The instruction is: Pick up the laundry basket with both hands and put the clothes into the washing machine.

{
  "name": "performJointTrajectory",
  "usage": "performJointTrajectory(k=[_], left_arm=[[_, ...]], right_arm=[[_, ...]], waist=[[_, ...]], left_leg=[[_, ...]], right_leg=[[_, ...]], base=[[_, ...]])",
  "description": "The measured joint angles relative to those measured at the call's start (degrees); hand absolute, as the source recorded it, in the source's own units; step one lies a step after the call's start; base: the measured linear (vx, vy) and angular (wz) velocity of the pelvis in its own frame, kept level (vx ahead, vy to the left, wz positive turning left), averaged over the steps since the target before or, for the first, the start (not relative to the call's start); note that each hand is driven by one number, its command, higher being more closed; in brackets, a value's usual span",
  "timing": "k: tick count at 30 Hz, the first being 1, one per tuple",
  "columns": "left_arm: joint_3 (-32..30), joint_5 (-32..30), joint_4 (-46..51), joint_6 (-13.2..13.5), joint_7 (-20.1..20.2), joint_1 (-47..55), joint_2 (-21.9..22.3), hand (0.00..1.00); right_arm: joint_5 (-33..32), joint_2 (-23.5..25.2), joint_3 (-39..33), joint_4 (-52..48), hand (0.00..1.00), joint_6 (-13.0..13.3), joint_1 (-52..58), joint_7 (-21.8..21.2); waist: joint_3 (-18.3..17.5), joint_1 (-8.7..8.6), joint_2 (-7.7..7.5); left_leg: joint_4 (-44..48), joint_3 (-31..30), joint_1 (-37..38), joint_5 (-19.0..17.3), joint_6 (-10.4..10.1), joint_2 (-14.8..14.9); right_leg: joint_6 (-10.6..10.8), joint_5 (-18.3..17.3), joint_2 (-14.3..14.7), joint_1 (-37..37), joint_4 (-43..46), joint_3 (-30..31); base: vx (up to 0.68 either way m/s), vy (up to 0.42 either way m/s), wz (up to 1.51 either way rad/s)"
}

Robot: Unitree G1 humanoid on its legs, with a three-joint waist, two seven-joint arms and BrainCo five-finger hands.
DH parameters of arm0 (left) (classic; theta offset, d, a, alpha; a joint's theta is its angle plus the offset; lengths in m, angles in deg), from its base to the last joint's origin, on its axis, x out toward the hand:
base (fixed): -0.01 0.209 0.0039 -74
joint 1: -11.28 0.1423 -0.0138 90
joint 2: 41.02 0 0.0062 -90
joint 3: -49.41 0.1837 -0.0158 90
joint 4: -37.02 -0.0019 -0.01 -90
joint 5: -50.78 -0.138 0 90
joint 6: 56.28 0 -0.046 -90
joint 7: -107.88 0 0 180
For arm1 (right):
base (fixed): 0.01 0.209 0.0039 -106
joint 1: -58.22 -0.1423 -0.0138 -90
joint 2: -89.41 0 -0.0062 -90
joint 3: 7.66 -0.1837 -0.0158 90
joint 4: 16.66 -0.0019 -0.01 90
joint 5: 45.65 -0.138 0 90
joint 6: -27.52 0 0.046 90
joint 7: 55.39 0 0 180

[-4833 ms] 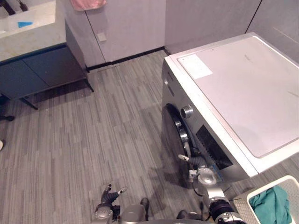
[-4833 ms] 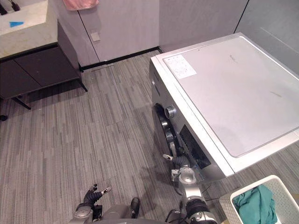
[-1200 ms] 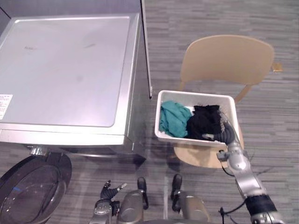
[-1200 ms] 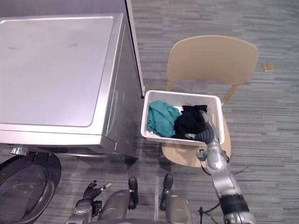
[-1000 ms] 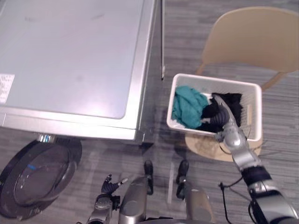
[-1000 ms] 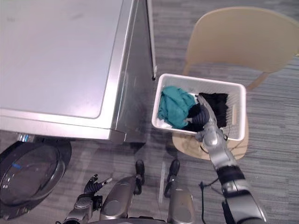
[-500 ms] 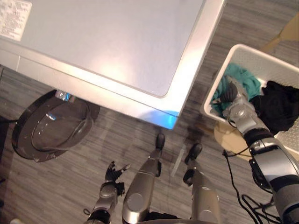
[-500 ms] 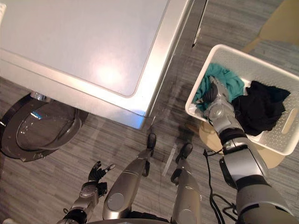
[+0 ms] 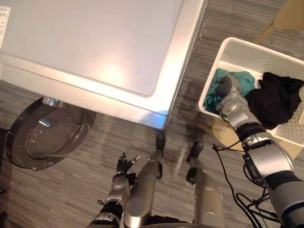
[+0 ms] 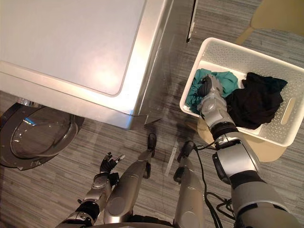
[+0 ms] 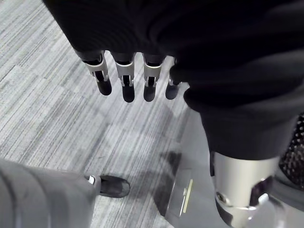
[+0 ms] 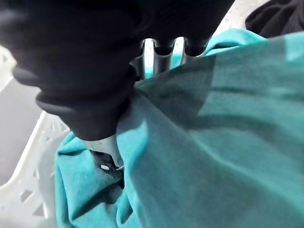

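A white laundry basket (image 9: pixel 247 45) sits on a tan chair to the right of the washing machine (image 9: pixel 95 42). In it lie a teal cloth (image 10: pixel 223 78) and a black garment (image 9: pixel 278 97). My right hand (image 10: pixel 209 92) reaches into the basket's near left part and rests on the teal cloth. In the right wrist view a fold of the teal cloth (image 12: pixel 228 142) runs between the thumb and the curled fingers, which it partly covers. My left hand (image 9: pixel 124 164) hangs low over the floor with its fingers (image 11: pixel 123 80) straight and nothing in it.
The washer's round door (image 9: pixel 47 135) stands open at the lower left, glass up. The chair's backrest (image 9: pixel 289 14) rises behind the basket at the top right. Grey striped floor (image 9: pixel 57 199) lies in front of the machine.
The whole view has swung with the camera. My right hand went from the black garment to the teal cloth, and its fingers have curled into it. The left hand stays open.
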Motion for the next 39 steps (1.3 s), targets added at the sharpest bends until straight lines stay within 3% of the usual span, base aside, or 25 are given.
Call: performJointTrajectory(k=[3,6,9,11,12,14,17,21,22,23,24,26,28,30,31,33,34,35,36,37,38,39], left_arm=[[0.0,0.0,-0.5,-0.2,0.1,0.0,-0.3,0.0],[0.1,0.0,-0.4,-0.3,0.2,0.1,-1.2,0.0],[-0.1,0.0,-0.3,-1.4,0.4,1.4,-3.0,0.0],[-0.7,0.0,-0.2,-1.8,1.1,4.2,-4.2,0.0],[-0.7,0.0,-0.1,-1.9,1.3,4.9,-4.4,0.0],[-2.4,-0.1,0.2,-2.5,1.6,7.8,-4.9,0.0],[-3.0,-0.2,0.3,-2.7,2.7,10.0,-6.0,0.0],[-3.1,-0.2,1.3,-2.7,2.8,10.4,-6.6,0.0],[-3.4,-0.2,2.3,-2.6,2.8,10.4,-6.8,0.0],[-4.3,-0.2,3.4,-2.4,2.8,10.2,-7.0,0.0],[-5.0,-0.3,5.2,-2.2,2.8,10.2,-7.2,0.0],[-5.3,-0.6,6.9,-2.2,2.7,10.8,-7.5,0.0],[-5.9,-0.6,9.2,-1.8,2.6,12.1,-7.5,0.0],[-5.9,-0.5,12.1,-1.2,2.5,13.8,-5.4,0.0],[-4.6,-0.3,14.1,-1.2,2.5,15.0,-3.9,0.0],[-1.9,-0.1,16.0,-1.2,2.7,15.9,-2.2,0.0],[0.5,-0.1,17.9,-1.2,2.9,16.3,-1.7,0.0],[2.3,-0.2,21.0,-1.1,3.6,16.6,-1.2,0.0],[3.0,-0.2,22.9,-1.1,4.1,17.0,-1.3,0.0],[3.7,-0.2,25.9,-1.0,4.5,17.2,-1.8,0.0],[4.0,-0.6,29.6,-0.5,5.0,17.6,-2.3,0.0],[4.0,-0.6,31.3,-0.1,5.1,17.9,-2.5,0.0]], right_arm=[[-2.5,1.3,-5.2,-9.4,1.0,0.0,6.0,0.6],[-6.1,3.2,-10.1,-20.9,1.0,0.4,12.6,1.8],[-13.4,8.2,-14.4,-35.9,1.0,2.8,22.2,2.7],[-16.1,13.0,-14.1,-44.3,1.0,4.8,29.4,2.5],[-16.7,13.9,-14.1,-46.2,1.0,5.3,31.0,2.3],[-18.0,17.3,-13.7,-53.9,1.0,7.0,39.0,0.8],[-20.2,19.1,-13.6,-59.7,1.0,8.8,45.2,-2.0],[-27.2,21.4,-13.2,-62.7,1.0,11.5,49.1,-6.5],[-29.0,22.0,-12.9,-63.4,1.0,11.8,50.2,-7.1],[-30.9,22.6,-12.7,-65.0,1.0,12.6,52.2,-7.9],[-32.6,22.7,-11.9,-66.7,1.0,12.9,53.7,-9.3],[-33.5,22.8,-10.0,-67.3,1.0,13.8,53.7,-11.3],[-33.5,22.7,-6.8,-67.4,1.0,14.3,52.1,-12.2],[-33.5,22.3,-4.8,-67.2,1.0,14.6,49.3,-12.6],[-33.5,21.4,-4.9,-67.1,1.0,14.7,48.1,-12.6],[-33.4,19.3,-5.6,-65.8,1.0,14.8,47.6,-12.5],[-33.2,18.6,-6.5,-64.1,1.0,14.7,47.5,-12.5],[-32.6,17.6,-7.3,-62.8,1.0,14.6,47.5,-12.4],[-32.1,17.3,-8.0,-62.4,1.0,14.5,47.3,-12.5],[-31.4,17.0,-9.0,-62.4,1.0,14.6,47.3,-12.5],[-30.7,15.8,-9.2,-62.2,1.0,14.6,47.1,-12.6],[-30.4,15.4,-9.2,-61.9,1.0,14.5,47.1,-12.6]], waist=[[0.3,-1.37,-1.15],[0.4,-1.65,-2.84],[-0.1,-3.29,-4.44],[-1.6,-3.54,-6.57],[-1.9,-3.56,-6.94],[-5.0,-4.28,-8.64],[-7.4,-4.42,-9.71],[-7.5,-5.31,-9.62],[-7.6,-6.0,-9.53],[-7.7,-6.35,-9.6],[-8.6,-6.35,-9.92],[-9.4,-5.69,-10.06],[-10.6,-4.49,-9.61],[-11.9,-3.24,-7.59],[-12.5,-3.06,-5.54],[-12.5,-3.12,-3.56],[-12.4,-3.22,-3.44],[-12.4,-3.84,-3.41],[-12.5,-4.48,-3.22],[-12.5,-4.61,-3.61],[-12.6,-4.98,-3.59],[-12.8,-5.01,-3.43]], left_leg=[[-0.1,0.4,3.2,0.0,0.0,0.0],[-1.1,1.1,5.8,-0.1,0.0,0.1],[-2.1,1.7,9.0,-0.5,0.0,0.3],[-2.2,3.8,11.3,-1.6,-0.1,0.7],[-2.2,4.2,11.8,-1.9,-0.1,0.7],[-3.1,5.9,13.9,-2.9,-0.3,1.0],[-3.6,7.5,16.3,-3.4,0.0,1.0],[0.6,4.5,16.8,-4.8,0.2,1.1],[1.8,3.0,16.2,-5.0,0.5,1.2],[2.9,0.6,15.9,-5.6,1.2,0.7],[4.5,-2.7,14.8,-5.5,1.2,-0.3],[7.7,-5.4,12.8,-5.5,1.2,-1.5],[11.5,-6.7,9.2,-5.5,1.2,-2.0],[14.2,-9.4,4.3,-4.6,-0.2,-1.5],[13.5,-11.8,2.3,-3.0,-2.4,-0.8],[10.8,-12.8,2.1,1.1,-3.7,0.3],[4.8,-11.3,3.5,8.4,-3.2,0.4],[-3.7,-8.7,6.4,15.4,-4.0,0.6],[-1.2,-5.7,6.0,13.9,-3.1,0.5],[4.1,-2.2,5.7,9.5,-0.8,-0.2],[9.3,0.6,6.6,4.5,-0.7,-0.3],[10.7,1.4,7.6,2.7,-1.1,0.0]], right_leg=[[0.0,0.0,0.2,3.3,-1.0,0.5],[0.0,0.0,0.8,5.6,-2.4,1.7],[0.3,0.2,1.4,8.8,-4.3,2.7],[0.6,0.4,2.0,10.6,-5.7,4.8],[0.7,0.5,2.1,11.1,-6.1,5.1],[1.1,0.8,2.6,12.5,-7.5,6.9],[1.1,0.8,2.7,13.7,-7.4,8.5],[3.1,-2.3,2.5,12.4,2.3,12.5],[3.6,-4.6,2.0,12.1,6.1,14.6],[2.6,-10.6,1.1,11.2,15.7,16.8],[4.5,-14.8,0.4,11.3,25.0,19.4],[5.9,-17.3,0.5,13.8,30.0,23.4],[5.6,-20.1,1.6,16.5,26.8,26.4],[3.5,-23.4,3.2,18.8,19.5,24.0],[2.2,-24.2,4.5,18.7,17.0,20.5],[1.5,-24.2,6.2,19.3,15.9,17.4],[0.1,-23.4,6.2,19.7,15.0,14.9],[-2.1,-22.2,5.1,20.4,12.5,11.3],[-3.2,-21.6,4.8,20.3,11.8,9.0],[-3.8,-20.4,3.6,19.2,11.5,6.9],[-4.1,-18.0,2.6,18.7,9.5,5.0],[-4.2,-16.9,2.5,18.8,8.2,4.3]], base=[[0.03,-0.004,-0.09],[0.0,-0.003,-0.15],[-0.01,0.008,-0.14],[0.02,0.019,-0.5],[0.06,0.017,-0.42],[0.08,0.019,-0.36],[0.09,0.02,-0.36],[0.06,0.029,0.16],[0.03,0.025,1.16],[0.07,-0.018,1.7],[0.05,-0.07,1.58],[-0.01,-0.168,1.3],[-0.1,-0.193,0.95],[-0.22,-0.225,0.66],[-0.33,-0.263,0.68],[-0.34,-0.218,0.83],[-0.4,-0.166,1.27],[-0.41,-0.162,1.37],[-0.41,-0.159,1.3],[-0.39,-0.184,1.18],[-0.37,-0.164,0.96],[-0.33,-0.088,0.8]])
